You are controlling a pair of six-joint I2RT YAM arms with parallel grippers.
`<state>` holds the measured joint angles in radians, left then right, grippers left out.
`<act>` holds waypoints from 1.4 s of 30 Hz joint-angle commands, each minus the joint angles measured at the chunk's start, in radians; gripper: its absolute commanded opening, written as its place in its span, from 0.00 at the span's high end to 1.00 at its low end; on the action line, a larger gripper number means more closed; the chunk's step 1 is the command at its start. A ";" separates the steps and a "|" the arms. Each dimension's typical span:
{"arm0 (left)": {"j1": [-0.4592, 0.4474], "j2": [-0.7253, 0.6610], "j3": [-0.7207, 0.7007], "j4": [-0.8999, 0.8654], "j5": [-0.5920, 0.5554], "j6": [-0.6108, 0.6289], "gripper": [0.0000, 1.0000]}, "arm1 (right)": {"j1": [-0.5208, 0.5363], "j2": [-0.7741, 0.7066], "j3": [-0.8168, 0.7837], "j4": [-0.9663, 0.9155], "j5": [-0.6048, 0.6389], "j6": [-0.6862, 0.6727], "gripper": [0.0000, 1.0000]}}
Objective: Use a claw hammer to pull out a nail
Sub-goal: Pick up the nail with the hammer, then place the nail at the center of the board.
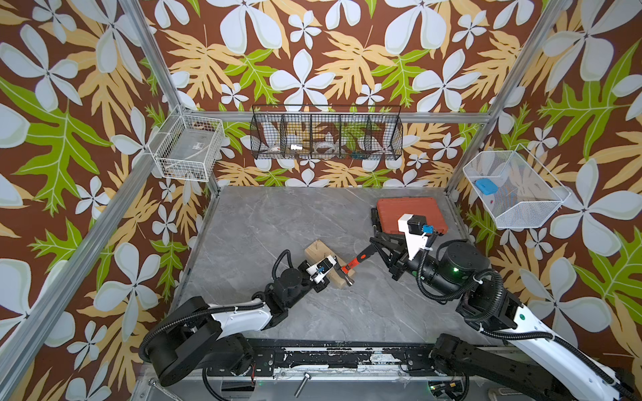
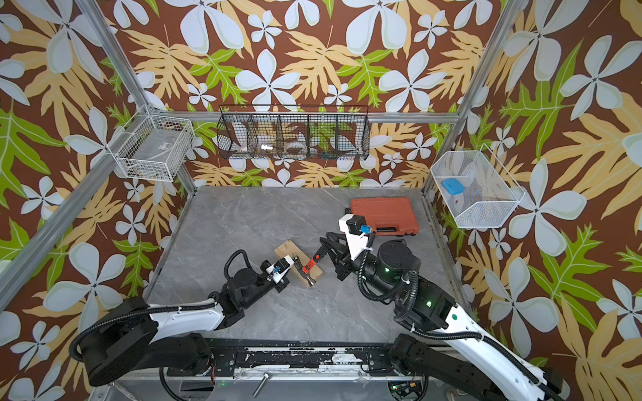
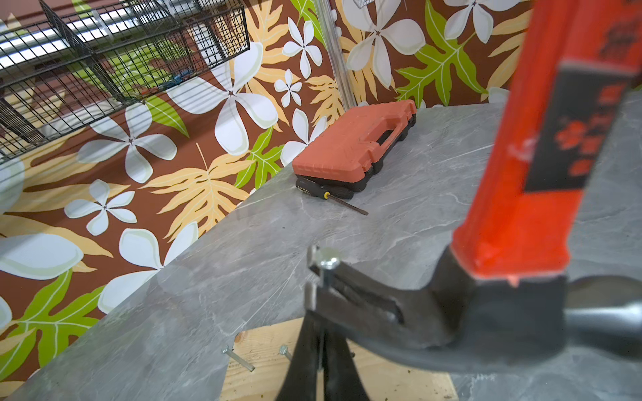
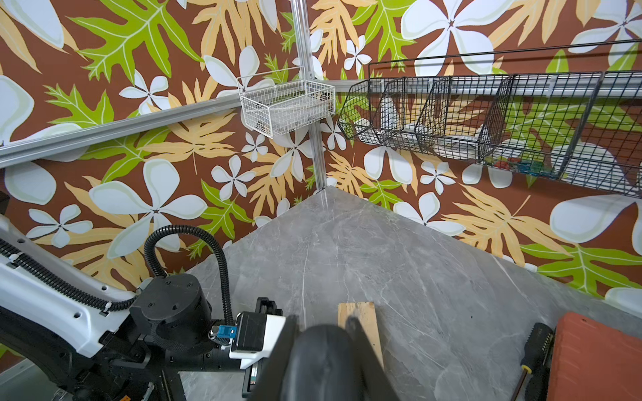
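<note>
Left wrist view: found nail (image 3: 328, 267) seated in fork of claw hammer (image 3: 486, 312), raised above wooden block (image 3: 399, 371); left tool (image 3: 318, 288) pinched together on its shank, right tool (image 1: 375, 244) clamped on handle end. Judged pull nearly done; could not tell tip free.

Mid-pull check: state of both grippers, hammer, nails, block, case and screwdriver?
Left gripper: shut on the nail below the claw.
Right gripper: shut on the claw hammer's black grip.
Claw hammer: claw hooked under the nail's head.
Two other nails: standing proud in the wooden block, one tilted.
Tool case: closed.
Screwdriver: lying beside the case.
</note>
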<state>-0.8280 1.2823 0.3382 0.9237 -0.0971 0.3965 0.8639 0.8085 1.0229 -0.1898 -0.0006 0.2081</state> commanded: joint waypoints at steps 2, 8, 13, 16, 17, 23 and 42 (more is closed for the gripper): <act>-0.011 -0.027 -0.010 0.033 -0.041 0.057 1.00 | 0.001 0.005 0.009 0.045 -0.002 0.001 1.00; -0.011 -0.067 0.021 -0.080 -0.230 -0.026 1.00 | 0.001 0.000 0.017 0.014 0.020 -0.011 1.00; 0.037 -0.117 0.092 -0.286 -0.327 -0.357 1.00 | 0.001 -0.011 0.012 -0.031 0.083 -0.038 1.00; 0.088 -0.115 0.158 -0.448 -0.297 -0.524 0.98 | 0.001 -0.006 -0.001 -0.034 0.097 -0.041 1.00; 0.100 -0.108 0.184 -0.505 -0.292 -0.559 0.98 | 0.001 -0.004 -0.005 -0.034 0.097 -0.041 1.00; 0.225 0.022 0.354 -0.828 -0.176 -0.724 0.96 | 0.001 0.014 -0.011 -0.036 0.096 -0.042 1.00; 0.346 0.271 0.375 -0.924 -0.098 -0.890 0.93 | 0.002 0.154 0.042 -0.037 0.062 -0.053 1.00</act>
<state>-0.4862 1.5311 0.7036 0.0120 -0.1978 -0.4671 0.8642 0.9455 1.0397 -0.3073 0.0750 0.1558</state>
